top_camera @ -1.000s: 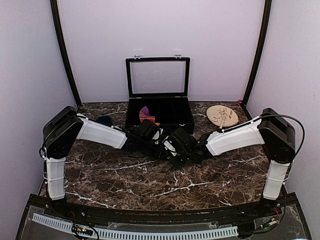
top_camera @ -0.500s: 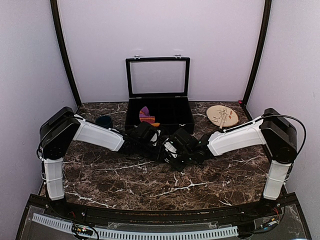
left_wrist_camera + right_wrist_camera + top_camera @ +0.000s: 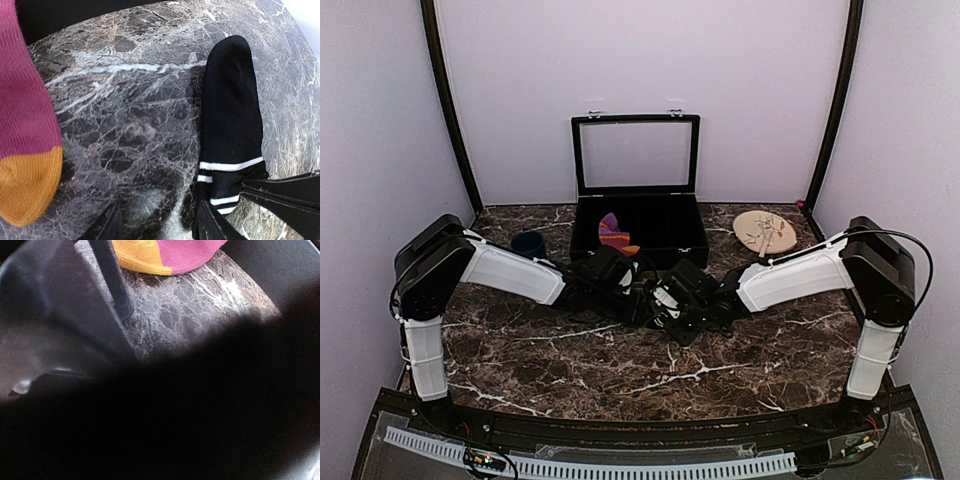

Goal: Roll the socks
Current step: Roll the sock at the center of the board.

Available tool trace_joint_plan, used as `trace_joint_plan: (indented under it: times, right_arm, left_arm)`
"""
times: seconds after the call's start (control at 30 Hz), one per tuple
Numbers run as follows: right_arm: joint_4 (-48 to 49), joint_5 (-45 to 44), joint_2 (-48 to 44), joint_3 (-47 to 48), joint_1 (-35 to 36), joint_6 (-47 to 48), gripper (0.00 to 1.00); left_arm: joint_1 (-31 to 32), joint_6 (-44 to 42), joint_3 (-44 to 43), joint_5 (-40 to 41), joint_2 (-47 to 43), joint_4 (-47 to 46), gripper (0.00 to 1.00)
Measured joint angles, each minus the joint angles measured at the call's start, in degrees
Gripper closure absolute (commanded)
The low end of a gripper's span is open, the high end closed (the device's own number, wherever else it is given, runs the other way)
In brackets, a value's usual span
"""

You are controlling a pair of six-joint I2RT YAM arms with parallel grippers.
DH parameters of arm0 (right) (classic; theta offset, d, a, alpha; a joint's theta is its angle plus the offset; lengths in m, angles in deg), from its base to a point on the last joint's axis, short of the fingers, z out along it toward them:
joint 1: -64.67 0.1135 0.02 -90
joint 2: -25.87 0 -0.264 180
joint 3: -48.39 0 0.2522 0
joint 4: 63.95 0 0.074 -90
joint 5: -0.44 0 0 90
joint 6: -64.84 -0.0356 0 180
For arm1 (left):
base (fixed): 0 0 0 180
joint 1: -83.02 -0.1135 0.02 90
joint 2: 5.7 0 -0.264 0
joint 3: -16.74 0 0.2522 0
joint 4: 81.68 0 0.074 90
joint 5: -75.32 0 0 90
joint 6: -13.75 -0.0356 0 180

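Right claw (image 3: 255, 190) pinches the black sock (image 3: 230, 110); left claw (image 3: 157, 227), half open, empty, hangs between it and the red sock (image 3: 22, 115). One cup (image 3: 528, 241), box (image 3: 665, 225), plate (image 3: 780, 238) beyond.

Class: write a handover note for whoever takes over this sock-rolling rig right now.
Left claw: open, low over the table, holding nothing.
Right claw: shut on the black sock at its striped end.
Maroon sock: unheld, orange toe on the table, apart from the black one.
Done: nothing; neither is rolled.
Left: roll both.
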Motion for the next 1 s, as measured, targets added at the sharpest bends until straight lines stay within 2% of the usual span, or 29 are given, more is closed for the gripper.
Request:
trace_joint_plan:
  times: [0.27,0.67,1.0]
  right_arm:
    - [-0.3,3.1,-0.6,-0.2,-1.1,-0.5,1.00]
    - [-2.8,12.0,-2.0,-0.6,-4.5,-2.4,1.00]
    - [-5.5,20.0,-3.3,-0.5,-7.8,-4.0,1.00]
  left_arm:
    - [0.0,0.0,4.1,0.4,-3.0,-0.9,0.45]
    - [0.3,-0.7,12.1,-1.4,-7.8,-5.4,0.44]
    - [1.5,-1.9,15.4,-3.2,-9.1,-9.7,0.44]
